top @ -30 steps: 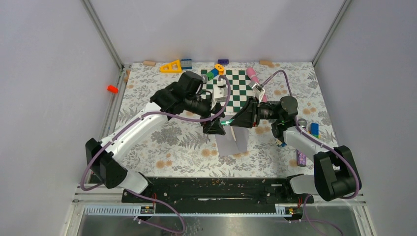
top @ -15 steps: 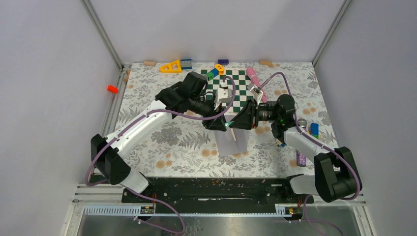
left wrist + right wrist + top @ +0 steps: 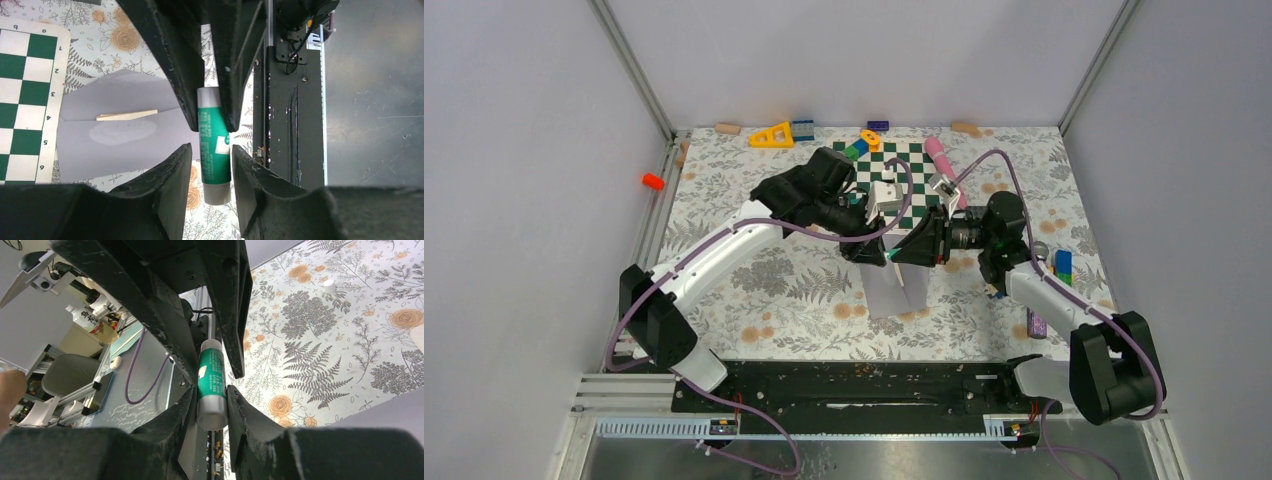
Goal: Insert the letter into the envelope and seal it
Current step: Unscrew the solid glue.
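Note:
The light grey envelope (image 3: 894,291) lies flat on the floral cloth, its triangular flap (image 3: 120,90) open. The tan edge of the letter (image 3: 125,116) peeks out at its mouth. Above the envelope's far end my two grippers meet tip to tip. My right gripper (image 3: 211,390) is shut on one end of a green glue stick (image 3: 211,375) and holds it in the air. My left gripper (image 3: 210,150) is open, its fingers on either side of the stick's grey other end (image 3: 217,192) with small gaps. From above, the left gripper (image 3: 877,254) and right gripper (image 3: 902,252) nearly touch.
A green-and-white chessboard (image 3: 914,170) lies just behind the grippers, with a pink object (image 3: 939,155) on it. Loose blocks and a yellow triangle (image 3: 772,135) line the back edge. A blue block (image 3: 1063,263) and a purple item (image 3: 1036,322) are at the right. The black base rail (image 3: 864,385) runs along the front.
My left arm has partly closed its fingers round the end of the glue stick. The right gripper has kept hold of the stick and barely moved.

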